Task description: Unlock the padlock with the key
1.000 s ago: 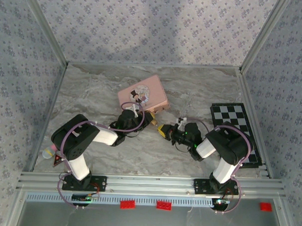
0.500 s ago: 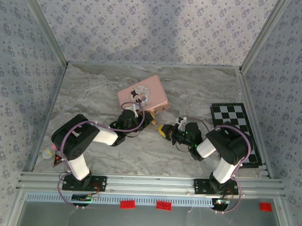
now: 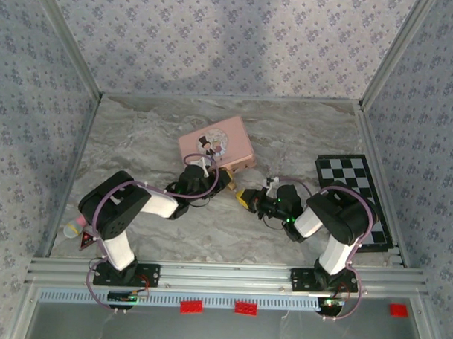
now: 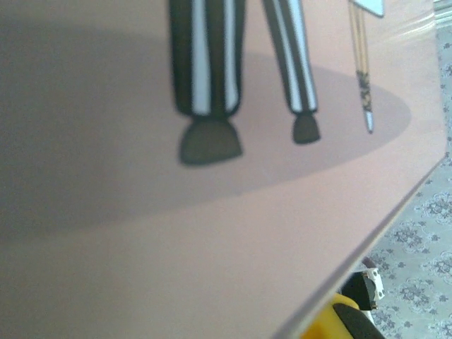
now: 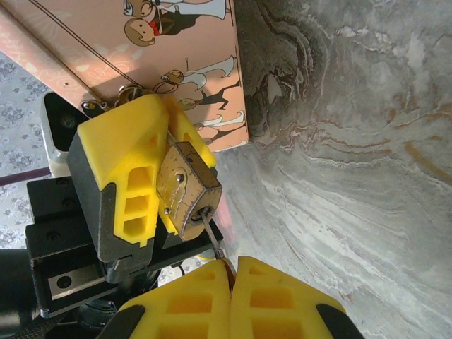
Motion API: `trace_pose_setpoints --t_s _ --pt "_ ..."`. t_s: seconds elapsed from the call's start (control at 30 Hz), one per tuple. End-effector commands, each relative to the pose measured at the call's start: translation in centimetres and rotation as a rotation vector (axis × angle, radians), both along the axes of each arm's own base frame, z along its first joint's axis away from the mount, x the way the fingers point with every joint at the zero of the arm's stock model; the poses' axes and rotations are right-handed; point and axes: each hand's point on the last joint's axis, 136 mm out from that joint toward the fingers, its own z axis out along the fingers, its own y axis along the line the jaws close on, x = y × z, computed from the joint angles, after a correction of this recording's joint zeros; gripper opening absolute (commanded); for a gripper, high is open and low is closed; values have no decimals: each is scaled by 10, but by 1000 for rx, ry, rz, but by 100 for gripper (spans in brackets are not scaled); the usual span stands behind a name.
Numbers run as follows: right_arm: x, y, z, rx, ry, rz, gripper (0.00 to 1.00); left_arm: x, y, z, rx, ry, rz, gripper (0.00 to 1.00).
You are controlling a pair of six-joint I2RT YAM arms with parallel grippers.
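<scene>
The left jaws are clamped on the padlock [image 5: 187, 191], holding it above the middle of the table [image 5: 353, 176], just off a corner of the pink box [image 5: 141, 42], with its keyhole facing the right arm. The right jaws are closed on the key [image 5: 212, 239], whose thin blade meets the keyhole at a slant; how deep it sits I cannot tell. That slant is the main risk: pushing on could bend the blade or lever the padlock out of its hold. Pinched only at its head, the key may also slip when twisted instead of turning the lock.
</scene>
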Motion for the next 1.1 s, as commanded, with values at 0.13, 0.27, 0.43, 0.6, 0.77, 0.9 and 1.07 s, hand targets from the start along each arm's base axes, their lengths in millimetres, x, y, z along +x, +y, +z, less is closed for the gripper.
trace_pose_setpoints --t_s 0.13,0.27,0.43,0.6,0.77,0.9,1.07 --pt "9 6 20 30 -109 -7 0 -40 -26 -17 -38 143 -160 17" --pt "9 6 20 30 -108 -7 0 -40 -27 -21 -30 149 -161 19" --pt "8 7 20 30 -109 -4 0 -39 -28 -23 -33 155 -161 19" --pt "7 7 18 27 -103 0 0 -39 -28 -26 -26 163 -162 20" --pt "4 6 15 22 -97 6 0 -38 -28 -27 -22 165 -158 19" --pt "3 5 16 23 -96 6 0 -38 -28 -29 -17 169 -156 17" --pt "4 -1 17 40 -69 -12 0 -38 -27 -27 -26 162 -152 10"
